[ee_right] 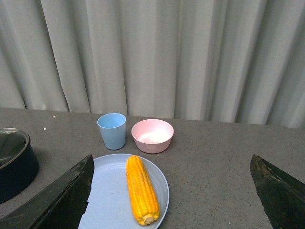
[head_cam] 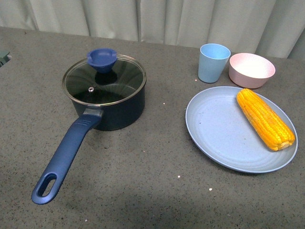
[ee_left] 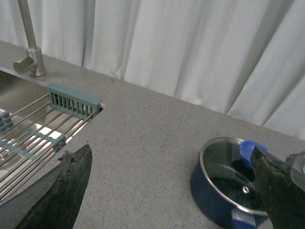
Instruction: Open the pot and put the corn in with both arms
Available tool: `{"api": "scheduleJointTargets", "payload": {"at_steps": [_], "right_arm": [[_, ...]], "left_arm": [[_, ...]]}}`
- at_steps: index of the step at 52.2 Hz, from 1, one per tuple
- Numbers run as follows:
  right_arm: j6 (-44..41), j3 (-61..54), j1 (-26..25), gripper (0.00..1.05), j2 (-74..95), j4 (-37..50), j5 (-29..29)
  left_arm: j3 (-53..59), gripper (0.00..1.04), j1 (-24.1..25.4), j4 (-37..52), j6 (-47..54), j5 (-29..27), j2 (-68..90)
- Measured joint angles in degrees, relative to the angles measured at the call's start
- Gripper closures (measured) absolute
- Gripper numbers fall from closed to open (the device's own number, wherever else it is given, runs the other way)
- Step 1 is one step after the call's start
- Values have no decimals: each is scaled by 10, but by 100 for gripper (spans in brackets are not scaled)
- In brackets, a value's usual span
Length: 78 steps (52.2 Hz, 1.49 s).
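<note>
- Your left gripper [ee_left: 170, 157] is released, empty: centre it over the blue knob [head_cam: 101, 58] atop the pot [head_cam: 120, 114].
- Right gripper [ee_right: 171, 164] is also spread, empty; the corn [head_cam: 265, 118] lies right of the pot.

The lidded pot [head_cam: 107, 102] sits left of the plate [head_cam: 214, 133] bearing corn [head_cam: 265, 118].

Lighting was even, diffuse and moderately bright in all 3 views, with no hard source apparent. In the front view, soft shadows lay on the counter [head_cam: 143, 167] beside the pot [head_cam: 125, 115] and under the plate [head_cam: 217, 129] rim. The glass lid [head_cam: 116, 85] carried faint reflections. The left wrist view was soft; the fingers [ee_left: 71, 191] were blurred, near-black. The right wrist view was sharper, and the corn [ee_right: 141, 188] was strongly saturated.
</note>
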<state>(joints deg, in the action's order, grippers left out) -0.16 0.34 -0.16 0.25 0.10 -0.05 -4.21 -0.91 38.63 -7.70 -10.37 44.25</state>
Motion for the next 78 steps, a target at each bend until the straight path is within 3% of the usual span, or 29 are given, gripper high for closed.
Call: {"api": "scheduleJointTargets", "payload": {"at_steps": [9,26,46,78], "right_arm": [[0,0,0,9,0,0,0],[0,0,0,9,0,0,0],[0,0,0,9,0,0,0],[0,0,0,9,0,0,0]], "left_arm": [[-88,6,-19,158,0,34,284],[-256,6,-58,203,12,36,551],[-406,6,-84,197,34,80,700],[-455,6,-154,180,20,117,754]]}}
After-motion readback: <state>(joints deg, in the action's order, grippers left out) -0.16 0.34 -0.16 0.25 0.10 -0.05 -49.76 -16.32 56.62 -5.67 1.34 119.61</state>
